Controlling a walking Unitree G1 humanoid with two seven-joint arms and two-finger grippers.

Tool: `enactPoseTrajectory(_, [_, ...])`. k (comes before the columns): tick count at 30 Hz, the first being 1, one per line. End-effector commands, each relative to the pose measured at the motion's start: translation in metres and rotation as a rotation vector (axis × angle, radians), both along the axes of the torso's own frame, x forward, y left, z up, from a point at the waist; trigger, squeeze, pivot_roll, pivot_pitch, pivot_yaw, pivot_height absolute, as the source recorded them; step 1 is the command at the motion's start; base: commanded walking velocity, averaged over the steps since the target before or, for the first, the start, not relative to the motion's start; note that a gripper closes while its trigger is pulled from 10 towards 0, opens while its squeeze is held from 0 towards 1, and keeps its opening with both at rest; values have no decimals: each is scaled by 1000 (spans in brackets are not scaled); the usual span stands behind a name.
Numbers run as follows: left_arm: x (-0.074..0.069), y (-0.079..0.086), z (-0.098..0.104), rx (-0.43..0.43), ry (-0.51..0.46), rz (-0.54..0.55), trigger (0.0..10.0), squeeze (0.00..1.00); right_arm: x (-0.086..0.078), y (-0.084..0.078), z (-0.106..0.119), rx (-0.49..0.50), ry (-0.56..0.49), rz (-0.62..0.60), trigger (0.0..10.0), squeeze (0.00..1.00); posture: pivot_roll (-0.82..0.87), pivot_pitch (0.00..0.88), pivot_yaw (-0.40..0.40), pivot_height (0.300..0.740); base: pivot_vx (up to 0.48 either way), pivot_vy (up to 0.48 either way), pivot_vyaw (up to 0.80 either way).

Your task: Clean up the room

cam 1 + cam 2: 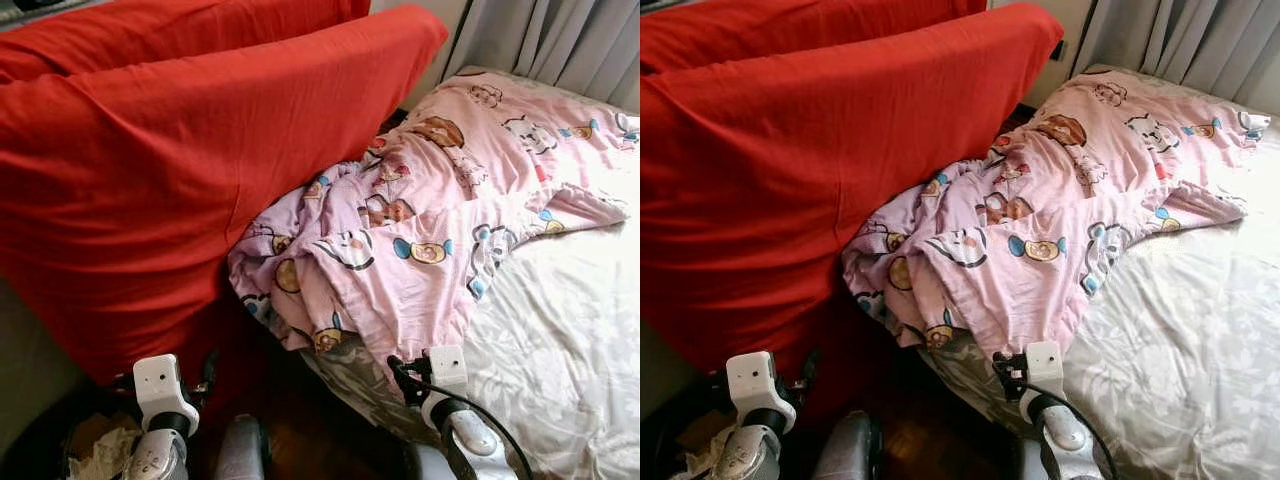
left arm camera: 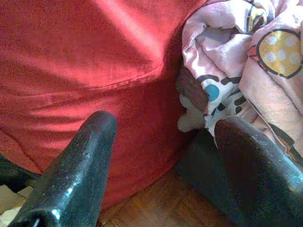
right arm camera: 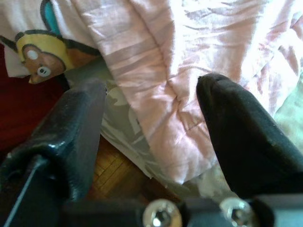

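Your pink cartoon-print blanket (image 1: 420, 240) lies bunched at the near corner of the bed (image 1: 560, 350), its edge hanging over the side toward the wood floor (image 2: 156, 208). A big red cushion (image 1: 160, 180) leans against it on the left. Your right gripper (image 3: 151, 123) sits at that hanging edge, fingers spread wide, gripping nothing. Your left gripper (image 2: 161, 156) faces the gap where cushion meets blanket, fingers wide apart too.

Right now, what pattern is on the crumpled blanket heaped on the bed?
The pink crumpled blanket carries cartoon animal prints; clearest in the left eye view.
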State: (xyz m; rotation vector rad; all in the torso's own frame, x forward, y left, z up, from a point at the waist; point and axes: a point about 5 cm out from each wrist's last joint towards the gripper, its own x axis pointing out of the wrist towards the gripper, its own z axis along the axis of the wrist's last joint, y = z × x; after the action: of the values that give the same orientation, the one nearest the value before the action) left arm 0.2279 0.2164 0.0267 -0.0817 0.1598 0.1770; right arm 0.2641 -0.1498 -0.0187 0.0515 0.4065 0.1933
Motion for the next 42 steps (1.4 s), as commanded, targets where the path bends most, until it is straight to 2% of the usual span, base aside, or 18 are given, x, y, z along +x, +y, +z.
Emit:
enactPoseTrajectory(1, [-4,-1,-2,1,12,-1,10000,0,-3,1,-4,-2,33,5,10000,0,60,143,-47,605,0,0,0])
enactPoseTrajectory(19, [-11,-1,-1,8,19,-5,10000,0,-5,1,-6,1,36,-2,10000,0,73,157,-39,605,266,0,0])
enactPoseTrajectory(30, [-15,4,1,19,24,1,10000,0,-6,1,-7,18,39,-30,10000,0,82,176,-33,605,0,0,0])
enactPoseTrajectory(35, [-15,5,3,23,23,2,10000,0,-1,-3,-4,57,45,-115,10000,0,92,188,-27,605,0,0,0])
enactPoseTrajectory(37, [-17,7,4,28,23,3,10000,0,4,-12,-4,142,80,-257,10000,0,104,210,-19,605,0,0,0])
enactPoseTrajectory(39, [-19,8,5,32,24,2,10000,0,5,-14,-4,183,92,-302,10000,0,111,220,-12,605,0,0,0])
enactPoseTrajectory(40, [-20,8,5,33,25,2,10000,0,5,-16,-4,204,100,-325,10000,608,111,220,-12,605,0,0,0])
enactPoseTrajectory(41, [-22,9,6,37,29,-2,10000,0,6,-17,-4,242,116,-359,10000,1000,113,227,-9,605,0,0,0])
enactPoseTrajectory(42, [-23,9,6,38,30,-3,10000,0,6,-17,-4,251,120,-365,10000,1000,113,227,-9,605,0,0,0])
